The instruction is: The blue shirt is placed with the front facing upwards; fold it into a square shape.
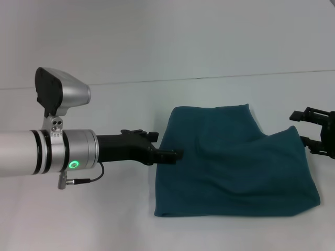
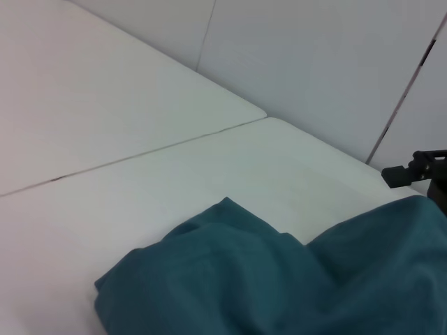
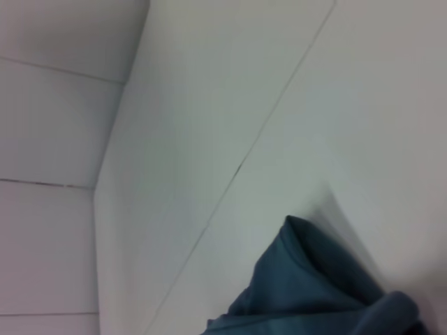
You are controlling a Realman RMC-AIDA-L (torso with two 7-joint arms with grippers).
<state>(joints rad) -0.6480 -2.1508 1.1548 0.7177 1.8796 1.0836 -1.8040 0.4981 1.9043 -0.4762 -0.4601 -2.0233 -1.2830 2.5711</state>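
Blue shirt [image 1: 235,162] lay folded, roughly square, on the white table [image 1: 104,219]. Left gripper [image 1: 175,155] touched its left edge, wide open. Right gripper [image 1: 309,128] sat open, empty, beside the right edge.

The left arm is a smooth white tube that ends in a brushed silver cuff, ringed by two thin black bands. A small round light glows green on the underside of that cuff, and beside it a thin black cable loops out from a little metal plug. Above sits the wrist camera [image 1: 60,91], a silver housing with a matte black cap, fixed on a small bracket showing two screw heads. Beyond the cuff the left claw [image 1: 175,155] is all matte black, angular and tapering to slim fingers. The right claw [image 1: 303,127] is black too, a blocky frame with flat prongs.
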